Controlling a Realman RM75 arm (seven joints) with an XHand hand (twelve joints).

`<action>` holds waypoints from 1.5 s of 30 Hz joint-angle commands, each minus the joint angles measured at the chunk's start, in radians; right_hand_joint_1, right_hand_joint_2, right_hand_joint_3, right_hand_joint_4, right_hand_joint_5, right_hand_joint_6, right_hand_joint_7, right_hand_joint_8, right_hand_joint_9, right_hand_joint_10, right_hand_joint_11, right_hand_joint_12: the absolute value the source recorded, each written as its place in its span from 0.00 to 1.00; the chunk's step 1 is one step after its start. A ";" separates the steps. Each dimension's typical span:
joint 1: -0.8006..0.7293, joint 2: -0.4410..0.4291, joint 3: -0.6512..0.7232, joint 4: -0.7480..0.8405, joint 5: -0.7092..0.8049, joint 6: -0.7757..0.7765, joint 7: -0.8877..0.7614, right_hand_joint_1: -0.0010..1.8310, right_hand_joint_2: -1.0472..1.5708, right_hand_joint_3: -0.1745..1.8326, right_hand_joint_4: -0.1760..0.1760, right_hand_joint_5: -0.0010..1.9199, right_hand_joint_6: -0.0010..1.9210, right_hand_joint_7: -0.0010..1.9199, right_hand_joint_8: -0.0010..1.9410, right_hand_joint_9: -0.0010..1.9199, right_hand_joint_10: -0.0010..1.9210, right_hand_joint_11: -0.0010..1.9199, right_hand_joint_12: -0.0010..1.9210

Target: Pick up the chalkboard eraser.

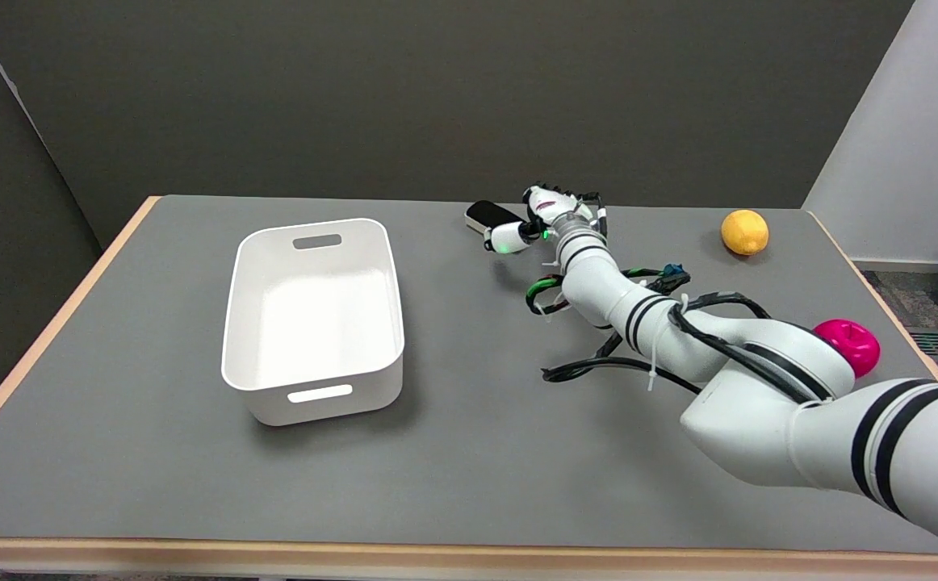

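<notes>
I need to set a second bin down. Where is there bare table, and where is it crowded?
Bare: the wide strip between the white bin and the table's near edge, and the gap between the bin and the right arm. Crowded: the far right, with the right hand at the chalkboard eraser, the lemon and a pink object.

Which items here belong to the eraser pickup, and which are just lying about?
Job items:
- chalkboard eraser, far side of the table
- right robot hand, right at the eraser; grip unclear

Lying about:
- white bin, left
- orange-yellow fruit, far right
- pink round object, partly behind the arm
</notes>
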 commanded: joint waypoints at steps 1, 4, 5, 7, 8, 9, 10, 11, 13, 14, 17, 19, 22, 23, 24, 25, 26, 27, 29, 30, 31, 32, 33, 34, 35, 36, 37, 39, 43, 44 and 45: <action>-0.027 -0.009 -0.017 0.042 0.043 -0.008 -0.001 0.34 0.66 0.49 0.05 0.07 0.20 0.13 0.21 0.07 0.44 0.00 0.63; -0.034 -0.010 -0.017 0.047 0.043 -0.007 -0.001 0.34 0.66 0.50 0.05 0.07 0.20 0.14 0.22 0.07 0.44 0.00 0.64; -0.035 -0.010 -0.017 0.047 0.043 -0.007 -0.001 0.34 0.66 0.50 0.05 0.07 0.20 0.14 0.22 0.08 0.44 0.00 0.64; -0.038 -0.011 -0.017 0.047 0.043 -0.007 -0.001 0.35 0.66 0.50 0.05 0.07 0.20 0.14 0.22 0.08 0.44 0.00 0.64; -0.039 -0.011 -0.017 0.045 0.043 -0.006 -0.001 0.36 0.66 0.50 0.04 0.07 0.20 0.14 0.22 0.08 0.44 0.01 0.64; -0.039 -0.011 -0.017 0.042 0.043 -0.005 -0.001 0.36 0.66 0.50 0.04 0.07 0.20 0.14 0.22 0.08 0.44 0.01 0.64; -0.039 -0.011 -0.017 0.041 0.043 -0.005 -0.001 0.36 0.66 0.50 0.04 0.07 0.20 0.14 0.22 0.08 0.44 0.01 0.64; -0.039 -0.011 -0.017 0.040 0.043 -0.005 -0.001 0.34 0.65 0.53 0.05 0.06 0.21 0.14 0.24 0.09 0.43 0.01 0.63; -0.041 -0.011 -0.018 0.044 0.042 -0.005 -0.003 0.34 0.65 0.55 0.05 0.06 0.21 0.14 0.25 0.09 0.43 0.02 0.62; -0.043 -0.011 -0.020 0.049 0.039 -0.002 -0.003 0.34 0.65 0.55 0.04 0.06 0.21 0.14 0.25 0.10 0.43 0.02 0.62; -0.050 -0.011 -0.036 0.061 0.031 0.023 -0.003 0.41 0.67 0.57 0.03 0.06 0.21 0.16 0.27 0.12 0.44 0.02 0.63; -0.054 -0.011 -0.042 0.070 0.030 0.042 -0.003 0.44 0.68 0.57 0.02 0.06 0.21 0.19 0.30 0.14 0.46 0.02 0.63; -0.057 -0.011 -0.045 0.074 0.030 0.058 -0.003 0.50 0.69 0.55 0.01 0.08 0.21 0.23 0.42 0.18 0.51 0.03 0.64; -0.057 -0.011 -0.045 0.074 0.030 0.058 -0.003 0.51 0.69 0.54 0.01 0.08 0.21 0.24 0.47 0.19 0.53 0.03 0.65; -0.057 -0.011 -0.045 0.074 0.030 0.058 -0.003 0.50 0.70 0.55 0.01 0.08 0.21 0.23 0.52 0.20 0.53 0.04 0.65; -0.057 -0.011 -0.045 0.074 0.030 0.059 -0.003 0.50 0.70 0.56 0.01 0.08 0.21 0.23 0.55 0.21 0.54 0.04 0.65; -0.057 -0.011 -0.045 0.075 0.030 0.059 -0.003 0.50 0.70 0.56 0.01 0.09 0.21 0.22 0.57 0.21 0.55 0.04 0.65; -0.057 -0.011 -0.045 0.077 0.030 0.059 -0.003 0.50 0.70 0.56 0.01 0.09 0.22 0.21 0.59 0.21 0.55 0.04 0.65; -0.057 -0.011 -0.044 0.078 0.030 0.059 0.000 0.50 0.70 0.55 0.01 0.09 0.22 0.21 0.61 0.21 0.56 0.04 0.65; -0.057 -0.011 -0.044 0.078 0.030 0.059 0.003 0.50 0.70 0.55 0.01 0.09 0.22 0.20 0.61 0.21 0.56 0.04 0.65; -0.057 -0.011 -0.044 0.079 0.030 0.059 0.004 0.50 0.70 0.55 0.01 0.09 0.22 0.20 0.62 0.21 0.56 0.04 0.65; -0.055 -0.011 -0.044 0.080 0.030 0.059 0.004 0.49 0.70 0.55 0.01 0.09 0.22 0.20 0.62 0.21 0.56 0.04 0.65; -0.054 -0.011 -0.044 0.081 0.030 0.059 0.004 0.49 0.70 0.55 0.01 0.09 0.21 0.19 0.61 0.21 0.56 0.04 0.65; -0.054 -0.011 -0.043 0.083 0.030 0.059 0.004 0.50 0.70 0.55 0.01 0.09 0.21 0.19 0.60 0.21 0.57 0.04 0.65; -0.054 -0.011 -0.042 0.085 0.030 0.059 0.004 0.50 0.70 0.54 0.02 0.09 0.21 0.18 0.59 0.20 0.57 0.04 0.65; -0.055 -0.011 -0.042 0.089 0.030 0.059 0.004 0.50 0.70 0.54 0.02 0.09 0.20 0.17 0.58 0.20 0.57 0.03 0.65; -0.056 -0.009 -0.040 0.094 0.030 0.060 0.005 0.50 0.69 0.54 0.02 0.09 0.20 0.17 0.57 0.20 0.57 0.03 0.65; -0.058 -0.007 -0.036 0.104 0.040 0.052 0.006 0.49 0.69 0.54 0.03 0.08 0.20 0.17 0.54 0.19 0.56 0.03 0.64; -0.052 -0.007 -0.032 0.113 0.041 0.020 0.007 0.36 0.65 0.55 0.07 0.05 0.16 0.11 0.32 0.10 0.45 0.01 0.60; -0.050 -0.007 -0.031 0.115 0.041 0.014 0.007 0.31 0.64 0.55 0.09 0.03 0.14 0.08 0.24 0.06 0.40 0.00 0.58; -0.048 -0.009 -0.031 0.118 0.041 0.009 0.007 0.31 0.64 0.54 0.10 0.03 0.13 0.06 0.22 0.04 0.39 0.00 0.57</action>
